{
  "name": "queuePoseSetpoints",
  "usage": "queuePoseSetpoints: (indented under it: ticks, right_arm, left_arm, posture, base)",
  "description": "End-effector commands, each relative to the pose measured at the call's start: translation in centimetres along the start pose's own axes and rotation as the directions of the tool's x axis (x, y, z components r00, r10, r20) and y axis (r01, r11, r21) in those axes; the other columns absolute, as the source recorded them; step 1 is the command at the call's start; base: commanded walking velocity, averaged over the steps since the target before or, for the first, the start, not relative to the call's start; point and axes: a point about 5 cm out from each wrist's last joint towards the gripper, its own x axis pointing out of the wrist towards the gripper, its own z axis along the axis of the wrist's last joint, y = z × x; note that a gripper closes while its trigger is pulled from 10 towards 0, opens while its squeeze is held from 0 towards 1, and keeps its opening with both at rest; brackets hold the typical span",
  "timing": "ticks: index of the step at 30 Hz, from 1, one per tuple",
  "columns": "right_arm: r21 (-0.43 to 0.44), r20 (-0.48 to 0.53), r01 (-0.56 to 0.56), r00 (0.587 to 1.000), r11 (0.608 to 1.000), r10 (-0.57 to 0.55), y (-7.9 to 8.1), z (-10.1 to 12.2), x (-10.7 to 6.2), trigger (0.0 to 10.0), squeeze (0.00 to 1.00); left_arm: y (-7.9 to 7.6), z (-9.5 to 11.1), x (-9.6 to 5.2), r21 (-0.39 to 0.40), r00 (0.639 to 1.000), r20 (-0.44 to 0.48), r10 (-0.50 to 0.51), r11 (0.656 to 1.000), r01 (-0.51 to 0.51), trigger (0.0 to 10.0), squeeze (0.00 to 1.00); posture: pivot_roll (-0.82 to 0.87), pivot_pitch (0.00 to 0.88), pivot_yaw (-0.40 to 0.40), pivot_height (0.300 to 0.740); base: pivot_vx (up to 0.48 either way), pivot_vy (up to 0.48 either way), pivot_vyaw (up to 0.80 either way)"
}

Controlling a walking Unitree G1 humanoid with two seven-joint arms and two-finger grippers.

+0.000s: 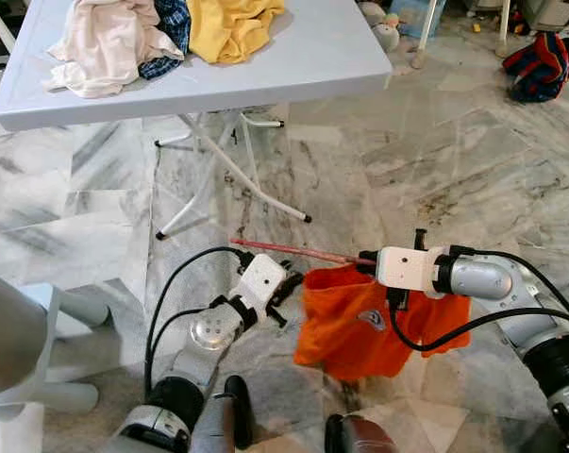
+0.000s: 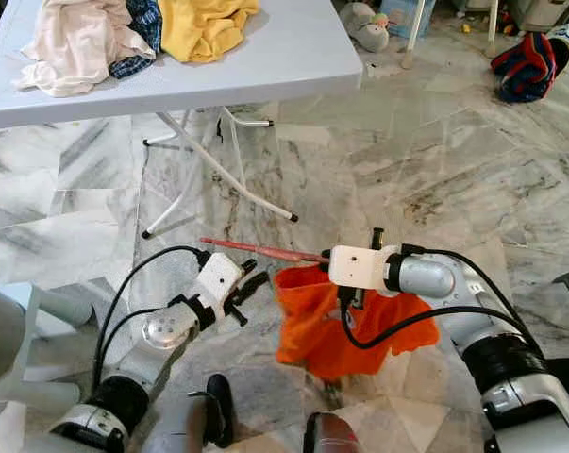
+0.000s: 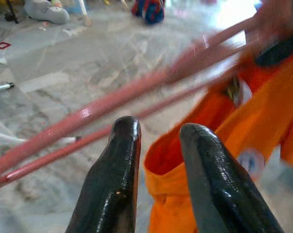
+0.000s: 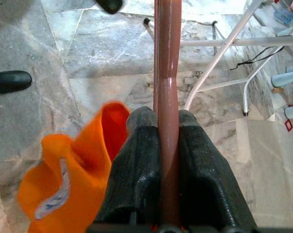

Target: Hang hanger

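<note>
**Red hanger held over marble floor, orange garment draped from it**

The right gripper [image 4: 168, 145] is clamped on the red hanger [image 1: 293, 252], its two black fingers [image 4: 136, 165] pressed against either side of the bar; the hanger juts out toward the robot's left, held low above the grey-veined marble floor [image 1: 435, 160]; an orange garment [image 1: 359, 321] hangs from it just beneath the right wrist, bunched and sagging toward the floor; a small printed label [image 3: 248, 162] shows on the cloth.

The left gripper [image 3: 158, 170] sits close beside the hanger's free end, its fingers slightly apart and holding nothing; in the left wrist view the hanger's bars cross just beyond the fingertips and the orange cloth lies near the one finger; whether anything touches there I cannot tell, as the view is blurred.

Ahead stands a white folding table [image 1: 322, 57] on crossed metal legs [image 1: 227, 170], between the robot and the far side of the room; on its top lie a pale pink cloth [image 1: 109, 42], a dark checked cloth [image 1: 171, 33] and a yellow cloth [image 1: 232, 26], heaped together; a red and blue bundle [image 1: 543, 64] lies on the floor far to the right; a pale stool-like object [image 1: 48, 326] stands at the robot's left.
</note>
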Motion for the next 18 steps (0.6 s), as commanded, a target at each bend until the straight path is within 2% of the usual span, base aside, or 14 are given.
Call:
queuePoseSetpoints:
  ticks: [1, 3, 6, 9, 11, 14, 17, 18]
  right_arm:
    - [-0.023, 0.01, 0.004, 1.0, 1.0, -0.004, -0.2, 0.2, 0.1, 10.0, 0.0]
    - [-0.017, 0.012, 0.004, 1.0, 1.0, -0.004, -0.1, 0.1, 0.1, 10.0, 0.0]
    - [-0.023, 0.003, -0.005, 1.0, 1.0, 0.005, 0.0, -0.1, 0.0, 10.0, 0.0]
    - [-0.026, 0.0, -0.005, 1.0, 1.0, 0.005, -0.1, -0.2, -0.1, 10.0, 0.0]
    - [-0.028, -0.002, -0.007, 1.0, 1.0, 0.007, -0.2, -0.3, -0.1, 10.0, 0.0]
    - [-0.041, -0.025, -0.022, 0.999, 0.999, 0.021, -0.3, -0.6, -0.3, 10.0, 0.0]
    - [-0.04, -0.033, -0.03, 0.999, 0.999, 0.029, -0.3, -0.8, -0.4, 10.0, 0.0]
    - [-0.041, -0.045, -0.053, 0.998, 0.998, 0.051, 0.0, -1.0, -0.4, 10.0, 0.0]
  left_arm:
    - [0.4, 0.0, -0.3, -0.032, 1.0, 0.011, 0.024, 0.999, -0.023, 10.0, 1.0]
    - [0.7, 0.6, -0.3, 0.006, 0.999, 0.046, 0.026, 1.0, -0.026, 10.0, 1.0]
    - [0.7, 1.0, -0.7, 0.136, 0.998, 0.046, -0.048, 0.99, 0.041, 10.0, 1.0]
    - [0.7, 1.2, -1.0, 0.202, 0.995, 0.037, -0.094, 0.976, 0.084, 10.0, 1.0]
    - [0.8, 1.2, -1.2, 0.218, 0.993, 0.033, -0.11, 0.971, 0.1, 10.0, 1.0]
    - [1.0, 1.1, -2.1, 0.283, 0.985, 0.0, -0.171, 0.945, 0.164, 10.0, 1.0]
    - [1.2, 0.9, -2.5, 0.317, 0.983, -0.014, -0.185, 0.931, 0.18, 10.0, 1.0]
    - [1.6, 0.9, -3.0, 0.358, 0.983, -0.019, -0.18, 0.917, 0.175, 10.0, 1.0]
  posture:
    - [-0.08, 0.248, -0.031, 0.74]
    - [-0.08, 0.248, -0.031, 0.74]
    - [-0.08, 0.249, -0.031, 0.74]
    - [-0.08, 0.249, -0.031, 0.74]
    - [-0.07, 0.249, -0.03, 0.74]
    - [-0.07, 0.249, -0.029, 0.74]
    - [-0.07, 0.249, -0.029, 0.74]
    - [-0.07, 0.251, -0.03, 0.74]
  base:
    - [0.0, 0.0, 0.0]
    - [0.0, 0.0, 0.0]
    - [0.0, 0.0, 0.0]
    - [0.0, 0.0, 0.0]
    - [0.0, 0.0, 0.0]
    - [0.0, 0.0, 0.0]
    - [0.0, 0.0, 0.0]
    - [0.0, 0.0, 0.0]
